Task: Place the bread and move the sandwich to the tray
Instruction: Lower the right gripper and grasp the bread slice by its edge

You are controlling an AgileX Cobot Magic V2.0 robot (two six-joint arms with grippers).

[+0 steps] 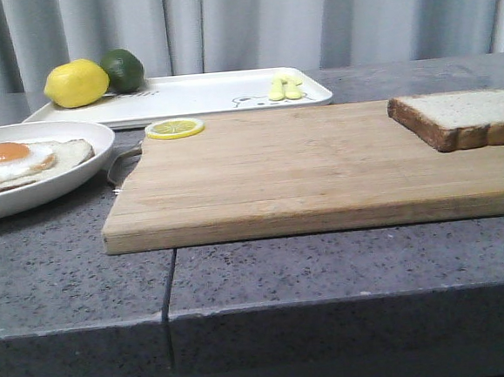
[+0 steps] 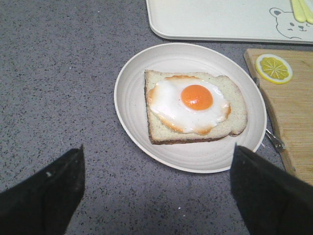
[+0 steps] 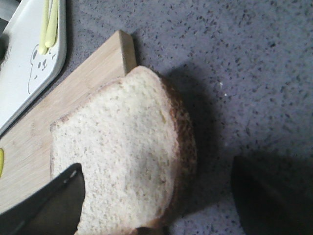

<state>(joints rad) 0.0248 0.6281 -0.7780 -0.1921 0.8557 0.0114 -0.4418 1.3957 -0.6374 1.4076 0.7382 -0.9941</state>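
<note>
In the front view the bread [image 1: 465, 118] lies flat at the right edge of the frame on the cutting board [image 1: 303, 171], its long axis running left-right; the sandwich [image 1: 19, 163] sits at left, the tray [image 1: 201, 95] behind. In the left wrist view the left gripper [image 2: 156, 188] hangs wide open over the plate [image 2: 137, 83]. In the right wrist view the right gripper [image 3: 161, 200] straddles the slice, jaws wide; best to close squarely across the crusts, gently.

Soft, even, rather dim light throughout. The bread [image 3: 122, 156] casts a blurred shadow on the counter [image 3: 234, 73]. The nearest fingers [image 2: 44, 196] are dark and unfocused.
</note>
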